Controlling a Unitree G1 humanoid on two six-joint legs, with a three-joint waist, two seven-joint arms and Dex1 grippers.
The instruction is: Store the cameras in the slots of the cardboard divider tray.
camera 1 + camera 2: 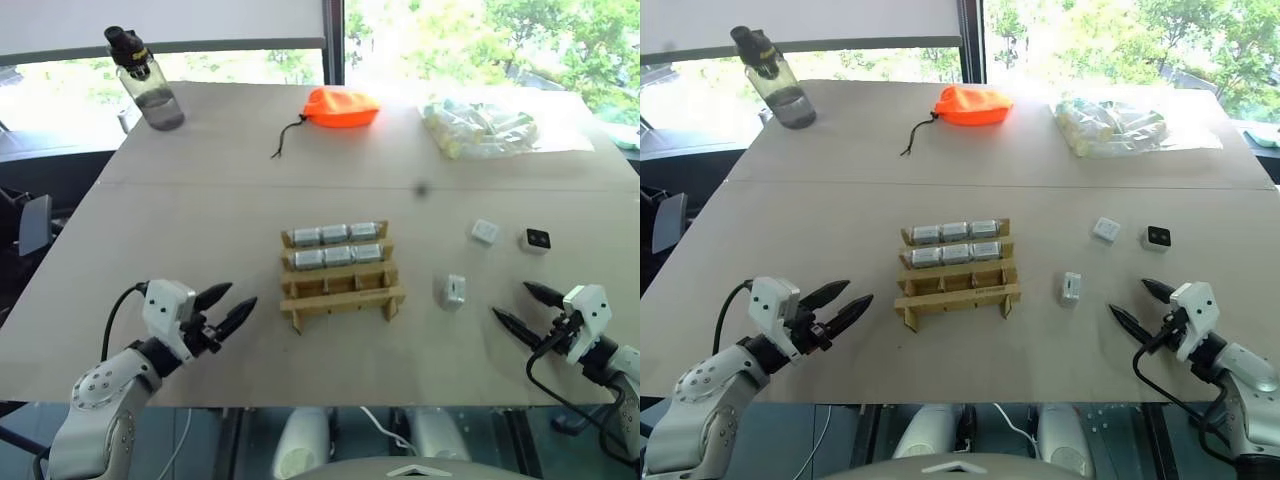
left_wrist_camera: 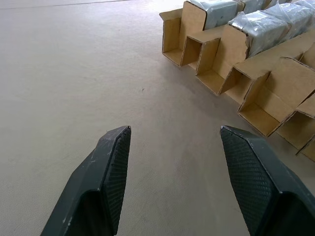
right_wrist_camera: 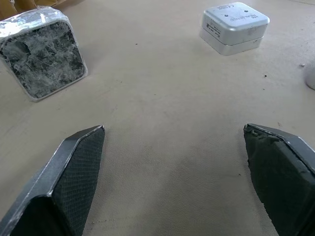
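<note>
The cardboard divider tray (image 1: 342, 295) stands mid-table. Its two back rows each hold three silver-grey cameras (image 1: 338, 245); the front row's slots are bare. Three loose cameras lie to its right: a wrapped one (image 1: 451, 291) nearest, a whitish one (image 1: 485, 232) behind it, and one with a black face (image 1: 537, 240) farthest right. My left gripper (image 1: 238, 297) is open and holds nothing, left of the tray near the front edge. My right gripper (image 1: 512, 300) is open, apart from the wrapped camera (image 3: 42, 51) and the whitish camera (image 3: 235, 27) ahead of it.
At the far side of the table stand a water bottle (image 1: 147, 80) at the left, an orange drawstring pouch (image 1: 341, 107) in the middle and a clear bag of pale tubes (image 1: 480, 127) at the right. The table's front edge runs just behind both grippers.
</note>
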